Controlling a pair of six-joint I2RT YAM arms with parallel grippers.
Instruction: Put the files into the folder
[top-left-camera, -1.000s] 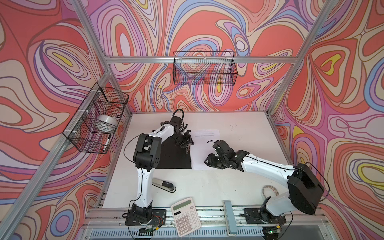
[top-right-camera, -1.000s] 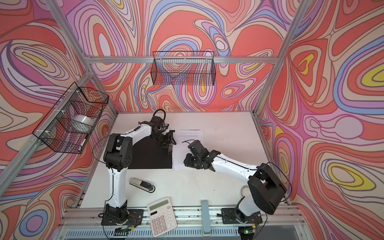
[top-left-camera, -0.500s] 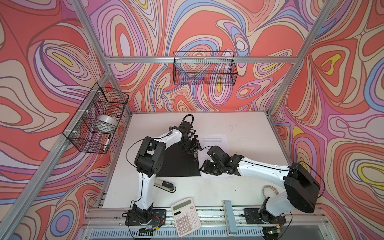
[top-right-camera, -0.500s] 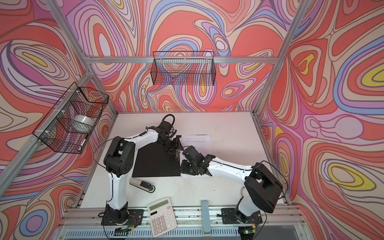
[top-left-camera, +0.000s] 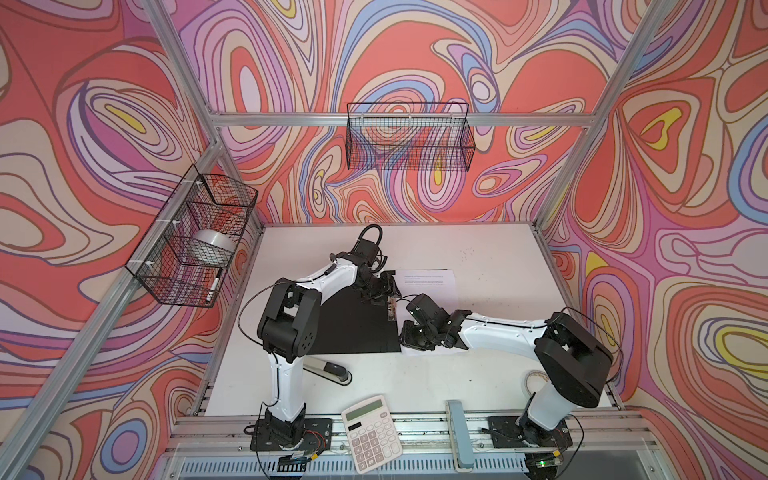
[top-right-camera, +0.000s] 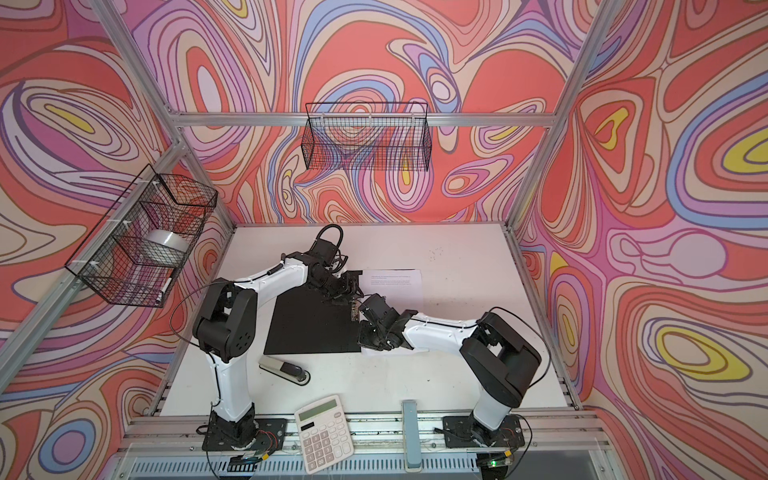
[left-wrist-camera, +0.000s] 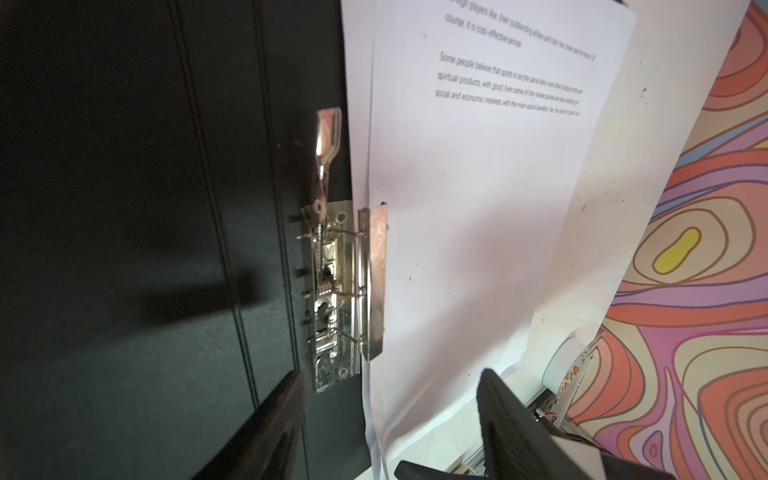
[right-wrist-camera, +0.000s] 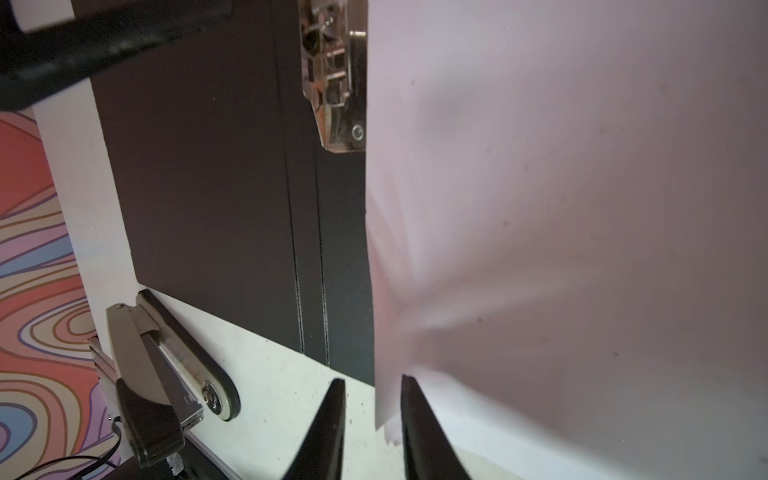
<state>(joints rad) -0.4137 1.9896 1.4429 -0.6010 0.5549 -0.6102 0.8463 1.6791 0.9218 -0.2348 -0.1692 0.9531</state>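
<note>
**Top views.** Folder (top-left-camera: 353, 328): thin, flat, opened black side up on the white desk (top-left-camera: 490, 374); long axis 9 to 3 o'clock. Files (top-left-camera: 428, 282): limp white printed sheets at the folder's 3 o'clock, long axis 12 to 6 o'clock, their spine-side edge meeting the metal clip (top-left-camera: 391, 309). Left claw (top-left-camera: 379, 293): at the clip's 12 o'clock end. Right claw (top-left-camera: 411, 337): at the files' 6 o'clock corner, the nearer arm to it.

**Left wrist view.** Left claw (left-wrist-camera: 388, 374): released, tips wide apart, holding nothing, straddling one end of the clip (left-wrist-camera: 345, 282) and the files' (left-wrist-camera: 478, 208) edge. The clip is shiny sprung steel with a spoon-ended lever. Its plate overlaps the sheets' edge; whether it presses them cannot be told. The folder (left-wrist-camera: 145, 208) is matte, with grooves along the spine.

**Right wrist view.** Right claw (right-wrist-camera: 372, 378): a narrow slit between the tips, with the files' (right-wrist-camera: 540, 208) corner inside it, not clamped. A stapler (right-wrist-camera: 166, 365) lies just beside the folder's (right-wrist-camera: 208, 187) corner. Likely crux: getting the sheets' edge squarely beneath the plate at their 9 o'clock. Thin paper pushed from one corner may buckle.
</note>
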